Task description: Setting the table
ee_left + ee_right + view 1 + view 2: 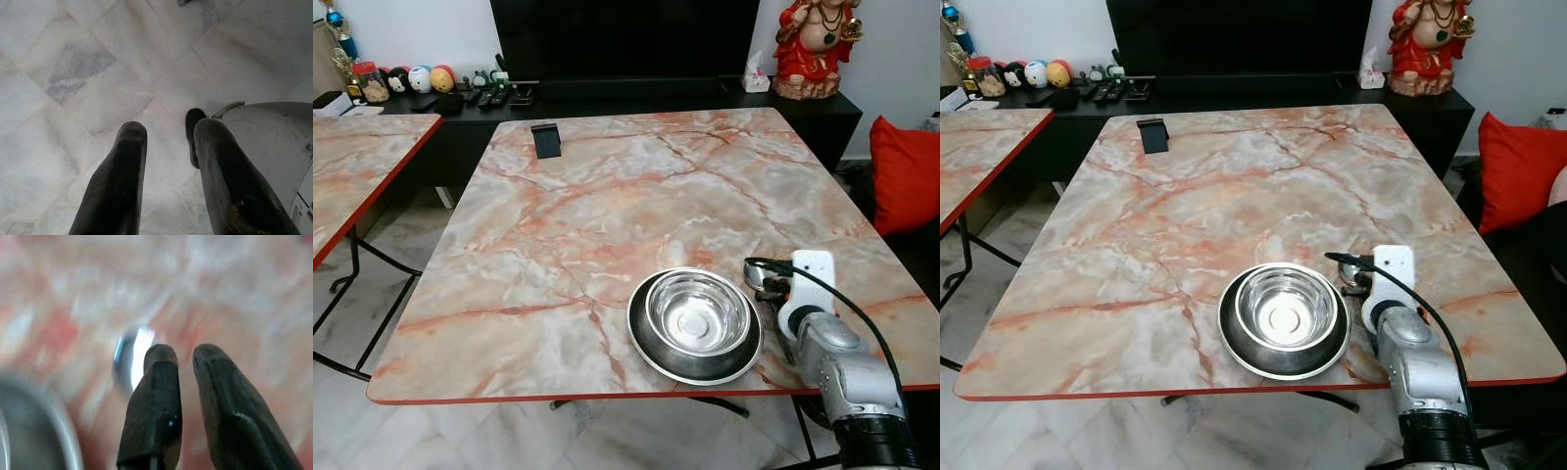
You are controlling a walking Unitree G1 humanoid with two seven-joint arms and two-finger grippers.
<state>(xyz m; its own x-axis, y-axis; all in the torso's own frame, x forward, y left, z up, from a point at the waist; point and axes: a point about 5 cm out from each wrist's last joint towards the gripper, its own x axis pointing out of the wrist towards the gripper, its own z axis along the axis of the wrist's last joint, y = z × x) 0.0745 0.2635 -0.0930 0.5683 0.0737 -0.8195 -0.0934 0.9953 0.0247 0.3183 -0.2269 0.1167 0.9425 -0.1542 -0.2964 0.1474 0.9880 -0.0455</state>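
Hovering right claw (pixel 185 357), slightly parted | beside bowl (pixel 697 313) (near table (pixel 509 323) edge)

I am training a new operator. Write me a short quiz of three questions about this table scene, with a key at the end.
1. True or false: the shiny steel bowl stands inside the round steel plate.
2. Which thing lies on the pink marble-patterned table closest to the right gripper?
A) a shiny metal spoon
B) a glass cup
C) a folded napkin
3. Fill in the missing word: the left gripper hangs open above the white marble ____.

Key
1. True.
2. A.
3. floor.
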